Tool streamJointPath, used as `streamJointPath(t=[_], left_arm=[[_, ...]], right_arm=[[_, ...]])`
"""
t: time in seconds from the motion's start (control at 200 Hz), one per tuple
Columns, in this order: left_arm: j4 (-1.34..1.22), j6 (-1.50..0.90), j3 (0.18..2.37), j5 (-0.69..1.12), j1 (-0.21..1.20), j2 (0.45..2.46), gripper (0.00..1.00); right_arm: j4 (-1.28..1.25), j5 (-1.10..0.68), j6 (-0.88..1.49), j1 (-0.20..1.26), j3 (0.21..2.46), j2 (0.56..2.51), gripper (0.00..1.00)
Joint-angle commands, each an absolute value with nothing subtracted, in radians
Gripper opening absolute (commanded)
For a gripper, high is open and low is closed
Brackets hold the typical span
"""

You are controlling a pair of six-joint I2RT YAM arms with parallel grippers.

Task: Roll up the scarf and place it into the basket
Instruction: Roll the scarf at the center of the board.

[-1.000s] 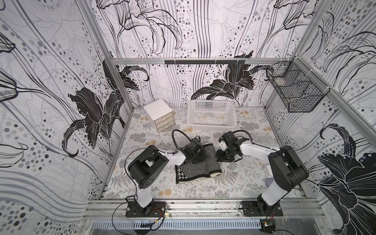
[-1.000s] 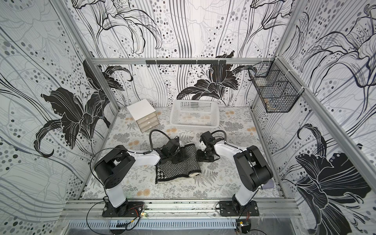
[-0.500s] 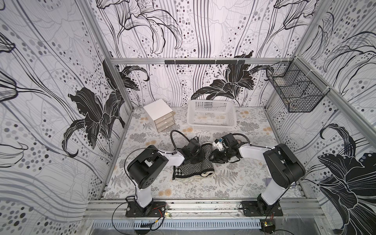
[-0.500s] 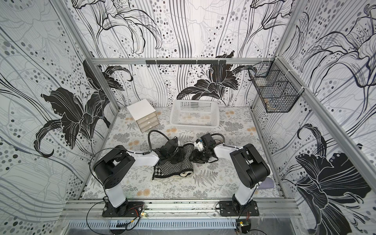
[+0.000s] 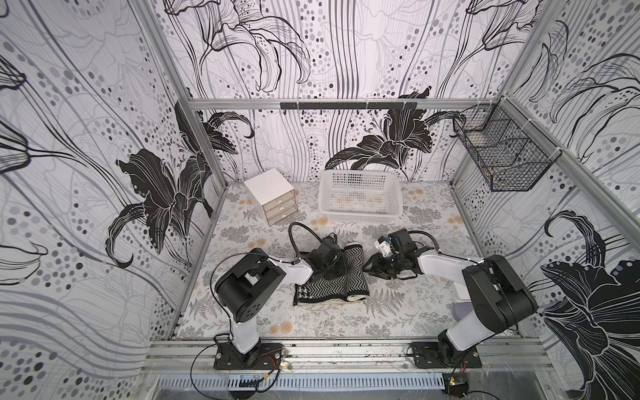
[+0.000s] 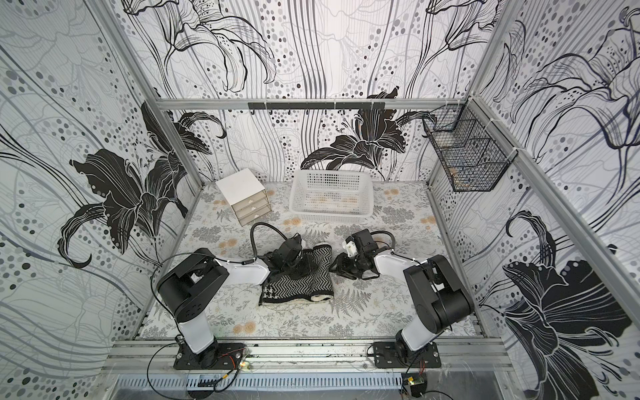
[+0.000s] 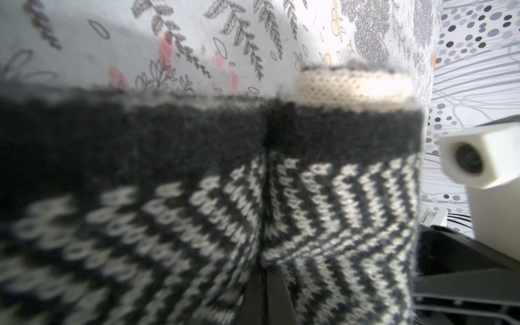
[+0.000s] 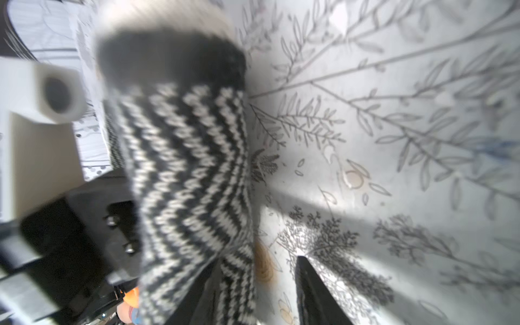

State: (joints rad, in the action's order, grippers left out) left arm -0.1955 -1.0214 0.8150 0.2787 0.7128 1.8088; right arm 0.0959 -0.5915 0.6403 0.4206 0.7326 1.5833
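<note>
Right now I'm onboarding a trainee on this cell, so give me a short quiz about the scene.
1. True or false: the black-and-white knitted scarf lies on the floral-print table, outside the white perforated plastic basket.
2. Which is clamped on the scarf? A the left end effector; B the right end effector; C neither.
3. Fill in: the right end effector's jaws stand ____.
Key: 1 true; 2 A; 3 open.

Left hand (image 5: 327,267) half buried in the scarf (image 5: 332,289) in both top views, scarf blurred and edge-cut in wrist views
</note>
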Motion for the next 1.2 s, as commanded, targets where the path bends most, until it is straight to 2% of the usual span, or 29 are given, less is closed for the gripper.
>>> streamJointPath(t=[0.0,0.33,0.701,0.746,0.856,0.946,1.111,1.196], left_arm=[[-0.143,-1.023,0.786,0.256,0.715,1.814,0.0],[-0.146,-1.025,0.794,0.256,0.715,1.821,0.0],[-0.157,-1.026,0.794,0.261,0.714,1.827,0.0],[-0.161,-1.028,0.793,0.262,0.714,1.828,0.0],[-0.17,-1.032,0.792,0.268,0.713,1.828,0.0],[-0.158,-1.028,0.79,0.271,0.711,1.806,0.0],[-0.035,-0.985,0.77,0.226,0.673,1.682,0.0],[0.058,-0.951,0.769,0.189,0.656,1.62,0.19]], right_arm=[[0.081,-0.628,0.661,0.42,0.734,1.562,0.46],[-0.037,-0.714,0.714,0.427,0.734,1.608,0.46],[-0.124,-0.7,0.779,0.561,0.787,1.728,0.45],[-0.142,-0.7,0.788,0.574,0.784,1.737,0.38],[-0.143,-0.693,0.786,0.588,0.78,1.741,0.0],[-0.089,-0.663,0.752,0.588,0.782,1.717,0.0],[0.201,-0.518,0.619,0.588,0.835,1.621,0.0],[0.392,-0.409,0.549,0.588,0.882,1.581,0.0]])
